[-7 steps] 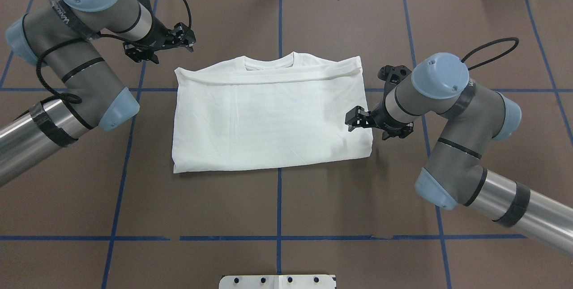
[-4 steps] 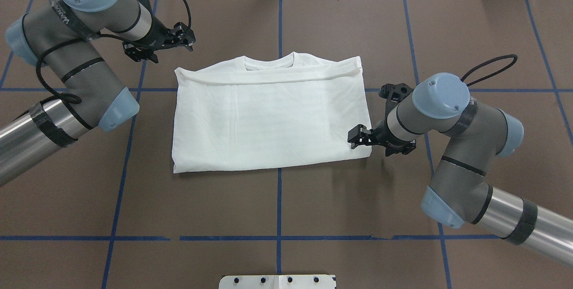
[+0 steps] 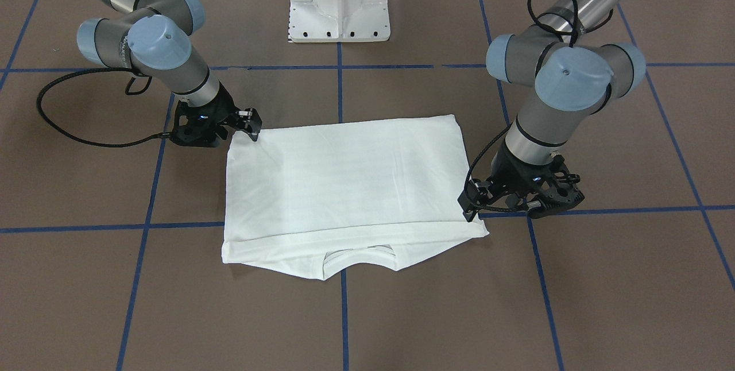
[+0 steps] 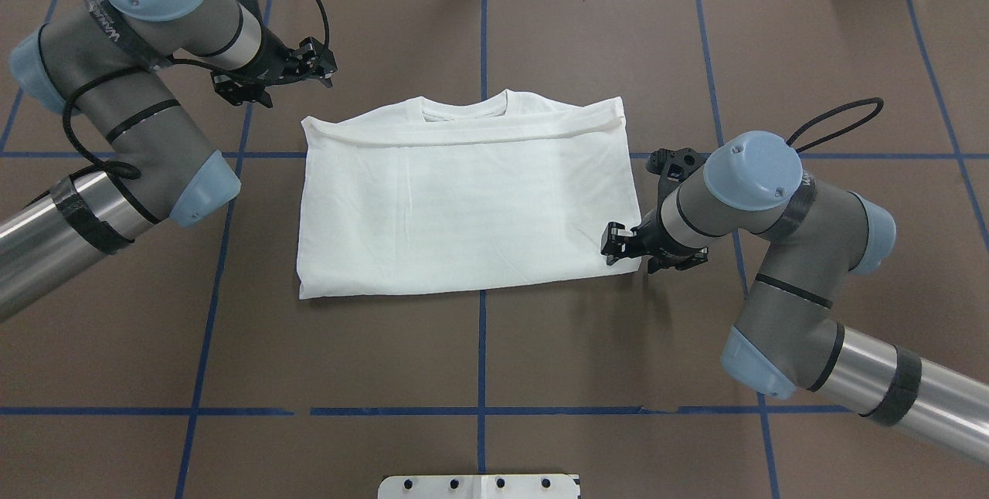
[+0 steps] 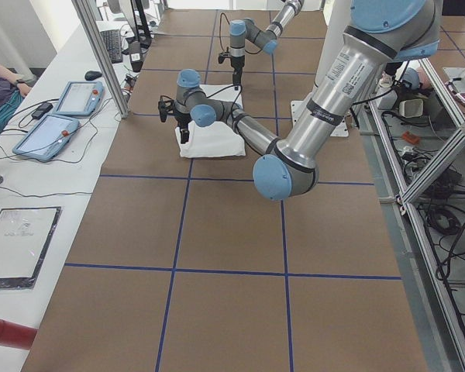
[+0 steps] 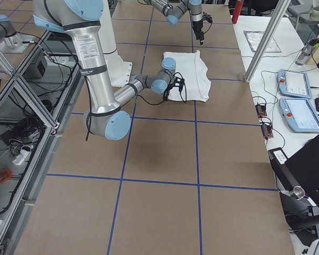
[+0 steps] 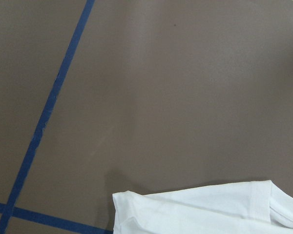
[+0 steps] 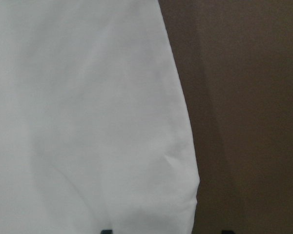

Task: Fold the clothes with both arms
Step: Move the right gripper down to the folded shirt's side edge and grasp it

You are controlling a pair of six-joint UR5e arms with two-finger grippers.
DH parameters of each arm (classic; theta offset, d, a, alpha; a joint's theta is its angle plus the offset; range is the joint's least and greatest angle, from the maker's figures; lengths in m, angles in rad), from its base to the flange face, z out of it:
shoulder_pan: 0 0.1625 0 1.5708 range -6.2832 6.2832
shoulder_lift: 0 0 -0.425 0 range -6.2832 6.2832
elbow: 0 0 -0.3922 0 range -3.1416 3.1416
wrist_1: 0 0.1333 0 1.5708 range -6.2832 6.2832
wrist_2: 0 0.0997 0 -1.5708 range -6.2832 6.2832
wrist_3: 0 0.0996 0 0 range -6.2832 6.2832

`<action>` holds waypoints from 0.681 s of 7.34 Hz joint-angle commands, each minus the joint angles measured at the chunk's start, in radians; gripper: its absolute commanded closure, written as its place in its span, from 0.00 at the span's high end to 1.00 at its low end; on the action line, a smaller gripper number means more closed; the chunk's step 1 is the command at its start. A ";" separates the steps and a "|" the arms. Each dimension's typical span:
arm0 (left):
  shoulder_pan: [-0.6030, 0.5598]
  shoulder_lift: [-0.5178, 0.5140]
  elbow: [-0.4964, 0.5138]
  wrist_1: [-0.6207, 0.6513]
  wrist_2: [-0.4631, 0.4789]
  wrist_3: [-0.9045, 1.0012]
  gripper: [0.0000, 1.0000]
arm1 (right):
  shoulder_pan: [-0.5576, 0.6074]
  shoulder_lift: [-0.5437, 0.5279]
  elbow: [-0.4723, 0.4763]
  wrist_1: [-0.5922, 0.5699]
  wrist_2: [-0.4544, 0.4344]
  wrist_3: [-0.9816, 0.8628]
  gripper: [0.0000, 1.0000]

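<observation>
Brown table (image 4: 479, 344): T-shirt (image 4: 463, 205) folded; right end effector (image 4: 612, 244) wide per wrist view; left end effector (image 4: 327, 70) unclear.

The wide table (image 4: 348, 352) has a brown cover, and blue tape lines (image 4: 232, 411) make big squares on it. A long white bench (image 5: 15, 201) runs along one side. On it lie two light blue tablets (image 5: 79, 97), a keyboard (image 5: 111, 40) and a red tube (image 5: 8, 332). A black thing further along may be a laptop (image 6: 308, 170). A silver metal frame (image 5: 442, 157) with loose cables (image 5: 449, 225) stands on the other side. The light is bright and even.
</observation>
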 commanded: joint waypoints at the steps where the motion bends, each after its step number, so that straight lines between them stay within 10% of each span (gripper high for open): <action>1: 0.000 0.002 0.000 0.000 0.004 0.000 0.99 | 0.000 0.002 0.002 -0.003 -0.030 0.001 0.00; 5: 0.000 0.002 -0.003 0.001 0.005 -0.008 0.99 | 0.006 -0.113 0.120 -0.006 -0.021 -0.014 0.00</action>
